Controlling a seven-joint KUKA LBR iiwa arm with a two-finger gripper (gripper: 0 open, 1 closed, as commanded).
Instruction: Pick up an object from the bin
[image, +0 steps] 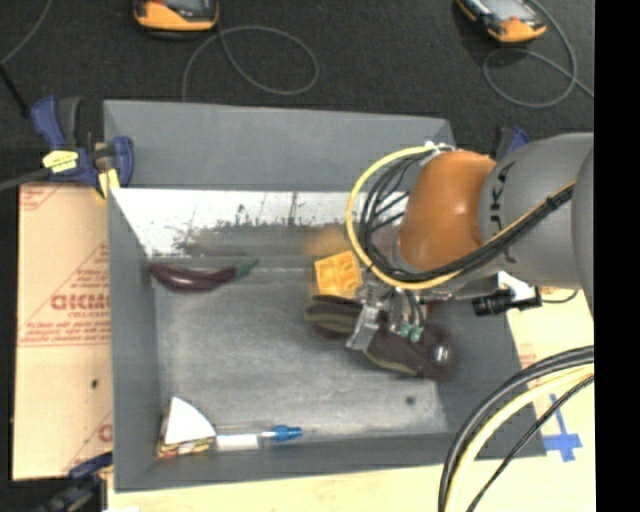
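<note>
Gripper: the gripper (385, 325) hangs low in the right half of the bin, under the arm's rounded orange cover (445, 205), which is ringed by yellow and black cables (362, 215).
Gripper state: whether it is released or clenched, I cannot tell, as the wrist hides it from above.
Thing under it: a dark brown floppy thing (415, 358), dull and creased like cloth or leather, lies on the bin floor right at the gripper. An olive-brown stretch reaches out to the gripper's left; whether that is the same piece I cannot tell. Nothing shows as lifted.
Just beside: a small orange-yellow packet (336, 272), flat and squarish, lies at the back wall, touching the brown thing's upper edge.
Further off: a glossy purple toy aubergine (195, 277) with a green stalk lies well apart at the back left.
Front left corner: a white triangular wedge (185, 420), and just beside it a white pen (255, 438) with a blue cap along the front wall.
Bin: the grey metal bin (270, 150) has sloping walls and a scuffed, scratched floor.
Surface: a matt black surface (330, 60) lies behind the bin — thin wires (265, 55) loop over it, and orange-and-black devices (175, 12) sit at its far edge.
</note>
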